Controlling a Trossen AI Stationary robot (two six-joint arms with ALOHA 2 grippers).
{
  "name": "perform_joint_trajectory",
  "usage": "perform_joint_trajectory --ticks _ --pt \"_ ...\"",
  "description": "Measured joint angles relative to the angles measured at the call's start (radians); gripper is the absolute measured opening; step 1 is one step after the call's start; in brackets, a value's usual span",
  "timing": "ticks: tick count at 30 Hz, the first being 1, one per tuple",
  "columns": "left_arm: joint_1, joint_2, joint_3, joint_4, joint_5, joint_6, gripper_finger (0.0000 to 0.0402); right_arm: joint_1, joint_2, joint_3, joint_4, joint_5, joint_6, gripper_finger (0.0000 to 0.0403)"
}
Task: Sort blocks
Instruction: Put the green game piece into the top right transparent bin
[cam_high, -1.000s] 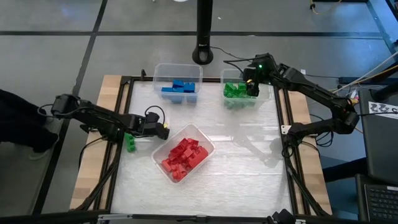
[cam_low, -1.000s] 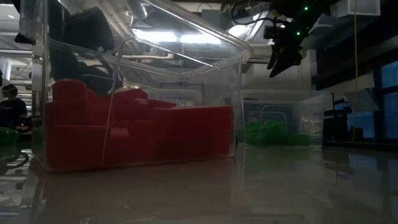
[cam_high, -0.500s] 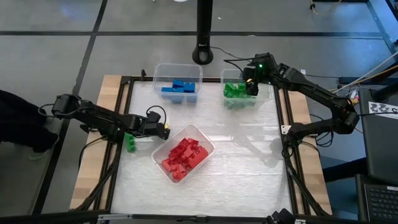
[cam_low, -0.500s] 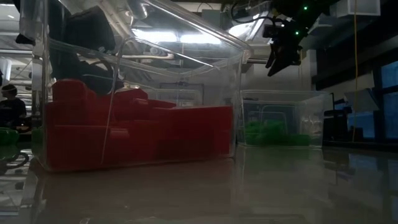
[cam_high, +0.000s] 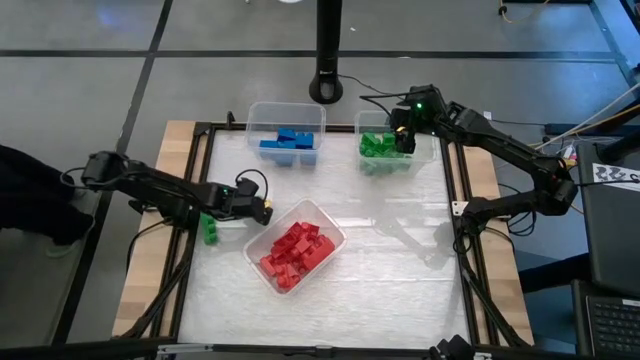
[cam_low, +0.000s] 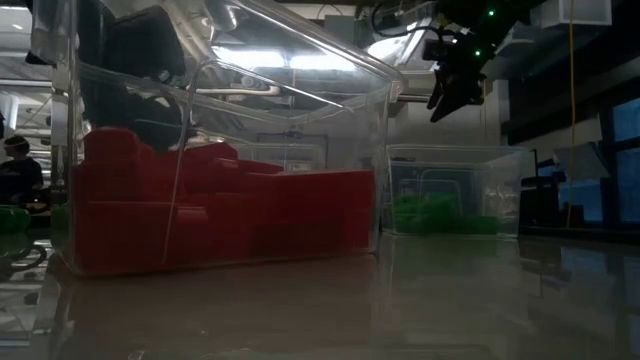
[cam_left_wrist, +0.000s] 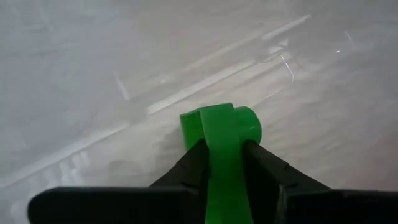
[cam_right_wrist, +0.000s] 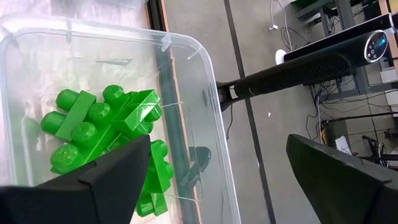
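At the left of the high view, the left gripper (cam_high: 264, 209) sits low over the table (cam_high: 390, 270), its fingers clamped on a green block (cam_left_wrist: 221, 134); a green block pile (cam_high: 211, 229) lies just beside it. At centre, the clear bin (cam_high: 330, 238) holds red blocks (cam_high: 295, 250). Upper centre, blue blocks (cam_high: 288, 141) fill another bin (cam_high: 255, 115). Upper right, the right gripper (cam_high: 404, 137) hovers above the bin (cam_right_wrist: 186, 81) of green blocks (cam_right_wrist: 106, 127), fingers spread wide apart.

Red blocks (cam_high: 295, 249), blue blocks (cam_high: 288, 140), green blocks (cam_high: 380, 146).
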Motion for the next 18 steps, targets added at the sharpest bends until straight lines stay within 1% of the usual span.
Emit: perform_joint_trajectory --ticks 4,6,10,15,18 --pt "0.0 -0.021 0.023 -0.046 -0.023 0.02 0.0058 0.0 0.0 0.0 -0.002 0.001 0.0 0.0374" --pt "0.0 -0.029 0.029 -0.048 -0.037 0.038 0.0032 0.0 0.0 0.0 -0.012 0.002 0.0 0.0374" --pt "0.003 -0.041 0.032 -0.047 -0.043 0.077 0.0001 0.0 0.0 0.0 -0.011 0.003 0.0 0.0374" --pt "0.003 -0.04 0.032 -0.049 -0.039 0.089 0.0005 0.0 0.0 0.0 -0.01 0.003 0.0 0.0374" --pt "0.003 -0.041 0.032 -0.059 -0.02 0.09 0.0 0.0 0.0 0.0 -0.01 0.003 0.0 0.0374"
